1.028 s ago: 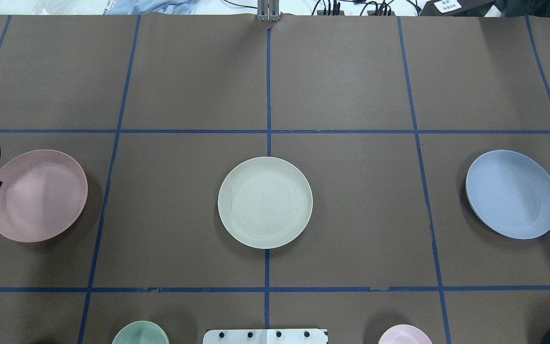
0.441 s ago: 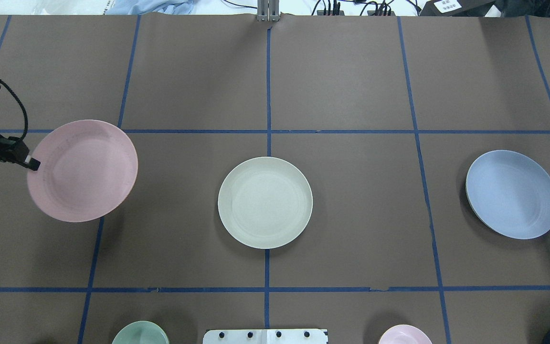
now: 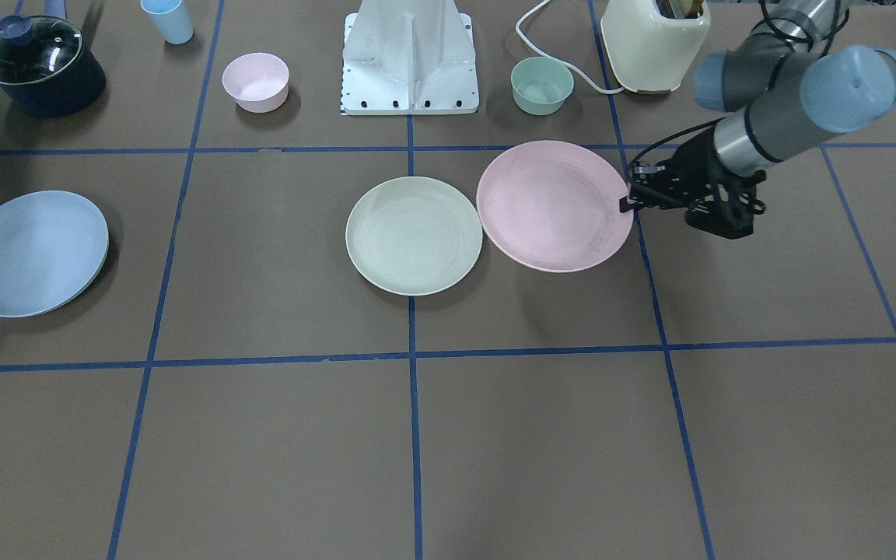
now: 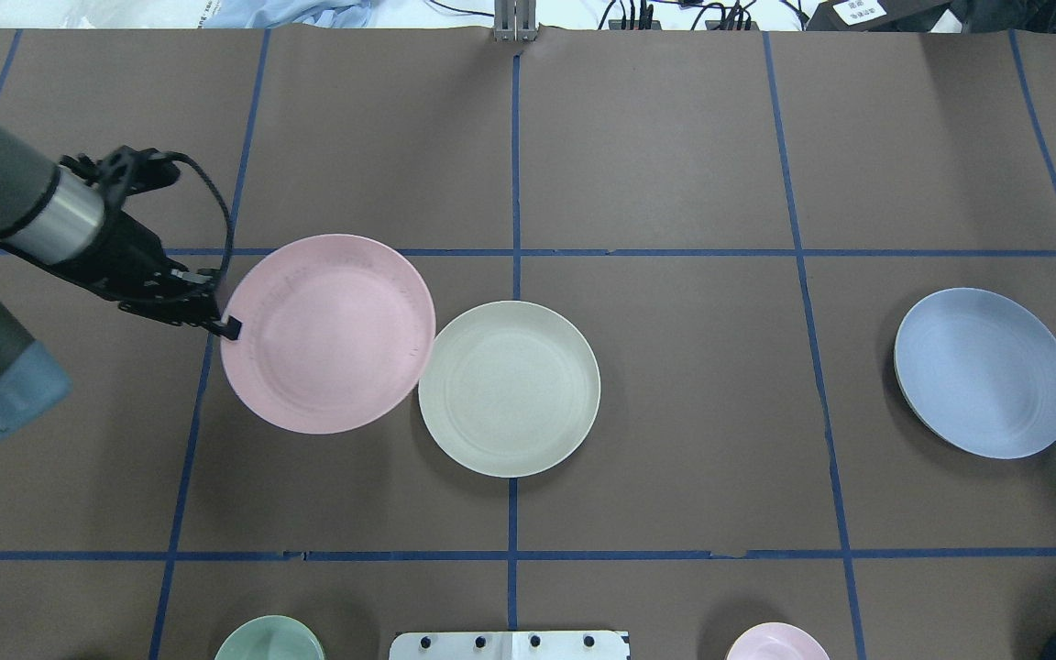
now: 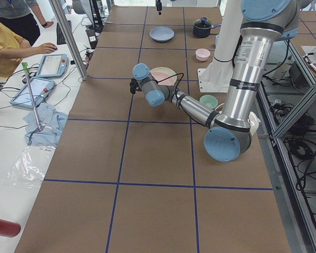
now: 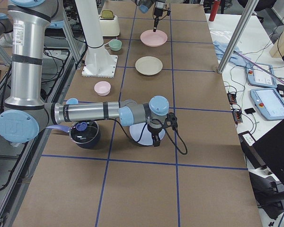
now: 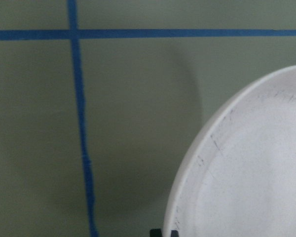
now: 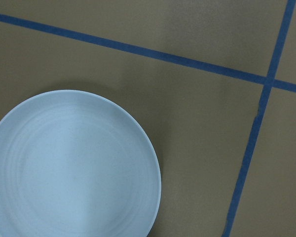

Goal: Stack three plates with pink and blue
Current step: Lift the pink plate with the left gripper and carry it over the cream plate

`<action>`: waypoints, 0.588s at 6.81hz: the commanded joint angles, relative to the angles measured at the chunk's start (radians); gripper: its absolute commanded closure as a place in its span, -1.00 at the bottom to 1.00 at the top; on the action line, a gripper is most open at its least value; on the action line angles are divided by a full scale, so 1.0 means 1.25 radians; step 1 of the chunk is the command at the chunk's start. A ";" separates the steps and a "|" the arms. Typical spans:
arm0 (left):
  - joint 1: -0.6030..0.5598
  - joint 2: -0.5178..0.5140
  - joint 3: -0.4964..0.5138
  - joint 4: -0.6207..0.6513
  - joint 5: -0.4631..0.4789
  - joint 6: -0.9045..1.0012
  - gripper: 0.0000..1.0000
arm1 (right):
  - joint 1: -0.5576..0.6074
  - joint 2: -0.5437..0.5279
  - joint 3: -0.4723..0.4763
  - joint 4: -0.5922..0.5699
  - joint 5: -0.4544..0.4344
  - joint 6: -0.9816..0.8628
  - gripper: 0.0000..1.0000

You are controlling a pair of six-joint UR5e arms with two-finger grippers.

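Note:
My left gripper (image 4: pixel 227 325) is shut on the left rim of the pale pink plate (image 4: pixel 328 333) and holds it level above the table. It also shows in the front view (image 3: pixel 625 204). The pink plate's right edge reaches the left edge of the cream-white plate (image 4: pixel 509 389), which lies at the table's middle. The light blue plate (image 4: pixel 984 372) lies flat far to the right. My right gripper (image 6: pixel 156 139) hangs above the blue plate in the right side view only, and it is open. The right wrist view shows the blue plate (image 8: pixel 71 165) below, with no fingers.
Near the robot's base (image 3: pixel 411 58) stand a small green bowl (image 3: pixel 542 85), a small pink bowl (image 3: pixel 256 81), a lidded dark pot (image 3: pixel 40 62), a blue cup (image 3: pixel 170 20) and a cream toaster (image 3: pixel 654 43). Blue tape lines divide the brown table.
My left gripper has carried the pink plate from the table's far left to the right, up to the cream plate's edge. The cream and blue plates have not moved.

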 commanded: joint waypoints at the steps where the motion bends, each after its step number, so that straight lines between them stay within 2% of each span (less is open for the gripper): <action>1: 0.096 -0.060 -0.002 -0.001 0.066 -0.148 1.00 | -0.002 0.000 -0.004 0.001 0.000 0.000 -1.00; 3: 0.127 -0.079 0.011 -0.001 0.067 -0.181 1.00 | -0.002 0.000 -0.007 0.001 0.001 0.001 -1.00; 4: 0.149 -0.115 0.039 -0.001 0.095 -0.181 1.00 | -0.002 0.000 -0.007 0.001 0.003 0.001 -1.00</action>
